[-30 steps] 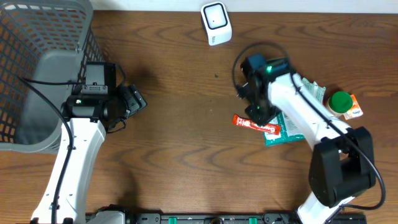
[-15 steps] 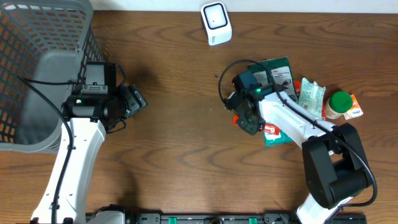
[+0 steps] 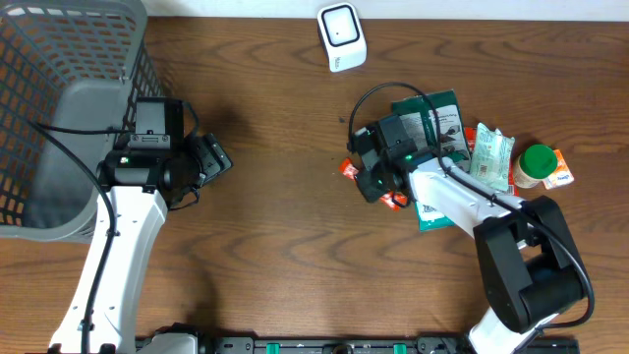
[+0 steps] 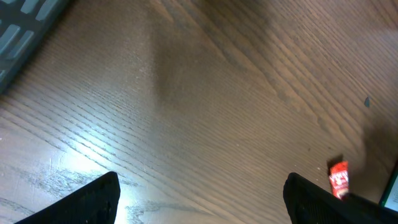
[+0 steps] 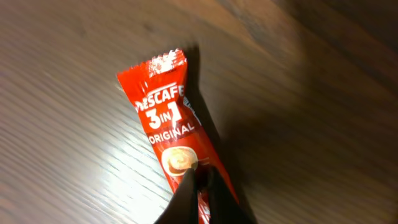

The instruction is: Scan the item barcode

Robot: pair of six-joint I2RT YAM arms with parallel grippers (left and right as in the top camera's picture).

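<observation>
Overhead view: right tool (image 3: 376, 183) is near the middle of the brown wooden worktop (image 3: 275, 246), pinched closed on a red Nescafe 3in1 stick sachet (image 3: 346, 168); right wrist view shows dark fingertips (image 5: 186, 196) clamped on its lower half, printed side up; left tool (image 3: 211, 157) gapes wide, holding nothing, beside a grey mesh plastic basket (image 3: 59, 108); white box-shaped scanner (image 3: 340, 37) at the far edge, well apart from the sachet; green packets (image 3: 437, 113) and a green-capped bottle (image 3: 537, 160) lie to the right.
</observation>
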